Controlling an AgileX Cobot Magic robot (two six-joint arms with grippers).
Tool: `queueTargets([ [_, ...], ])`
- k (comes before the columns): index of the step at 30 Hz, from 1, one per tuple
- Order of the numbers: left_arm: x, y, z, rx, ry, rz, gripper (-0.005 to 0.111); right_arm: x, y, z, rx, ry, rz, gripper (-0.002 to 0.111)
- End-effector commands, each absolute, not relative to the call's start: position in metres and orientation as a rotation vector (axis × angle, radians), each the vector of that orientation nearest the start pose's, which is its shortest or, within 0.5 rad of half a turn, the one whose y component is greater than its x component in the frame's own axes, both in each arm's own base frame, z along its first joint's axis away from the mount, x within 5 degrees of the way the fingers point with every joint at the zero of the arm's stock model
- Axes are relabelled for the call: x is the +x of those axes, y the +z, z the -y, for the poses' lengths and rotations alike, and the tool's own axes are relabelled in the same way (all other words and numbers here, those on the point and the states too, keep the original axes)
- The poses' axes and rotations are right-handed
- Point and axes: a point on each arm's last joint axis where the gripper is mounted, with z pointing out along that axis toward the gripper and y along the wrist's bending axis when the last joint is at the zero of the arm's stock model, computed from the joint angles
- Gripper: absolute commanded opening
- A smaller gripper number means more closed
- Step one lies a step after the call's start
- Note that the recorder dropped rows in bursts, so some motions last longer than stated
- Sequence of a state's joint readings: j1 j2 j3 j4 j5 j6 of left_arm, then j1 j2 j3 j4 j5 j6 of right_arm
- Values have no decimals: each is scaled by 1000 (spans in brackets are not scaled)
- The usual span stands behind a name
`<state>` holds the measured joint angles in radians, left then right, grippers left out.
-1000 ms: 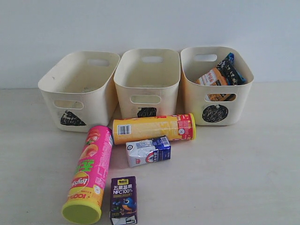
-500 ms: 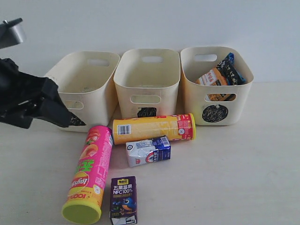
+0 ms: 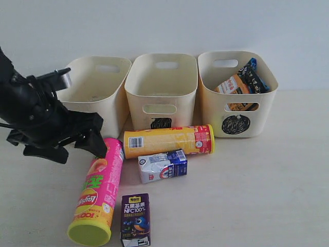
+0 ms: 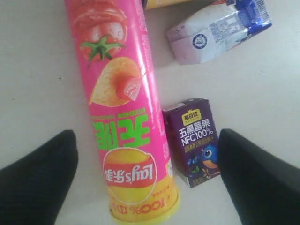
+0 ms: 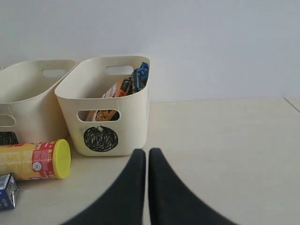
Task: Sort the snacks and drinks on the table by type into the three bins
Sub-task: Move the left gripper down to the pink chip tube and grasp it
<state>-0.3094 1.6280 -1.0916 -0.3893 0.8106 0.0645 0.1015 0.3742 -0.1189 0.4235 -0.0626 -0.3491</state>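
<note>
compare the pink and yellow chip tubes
The pink tube has a lime-green lid and points toward the camera; the yellow tube has a red band and lies crosswise before the middle bin. The open left hand hangs over the pink tube, not the yellow. Both lie on their sides.

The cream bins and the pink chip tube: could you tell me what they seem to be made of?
The cream bins look like moulded plastic, matte: rounded corners, cut-out handles. The pink chip tube is probably cardboard under a glossy printed wrap, judging by the light streak along it.
</note>
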Motion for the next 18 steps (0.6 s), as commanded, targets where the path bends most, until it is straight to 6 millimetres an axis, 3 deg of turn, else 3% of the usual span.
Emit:
queueTargets([
  [1,306,208,126,191,-509,-2864,76,92,232,-7,-7,107,-1680,0],
  [6,317,185,128,156,-482,-2871,76,92,232,-7,-7,107,-1680,0],
  [9,323,171,129,139,-465,-2878,76,81,240,-6,-5,114,-1588,0],
  [18,327,155,129,131,-449,-2905,76,48,257,-3,1,129,-1323,0],
])
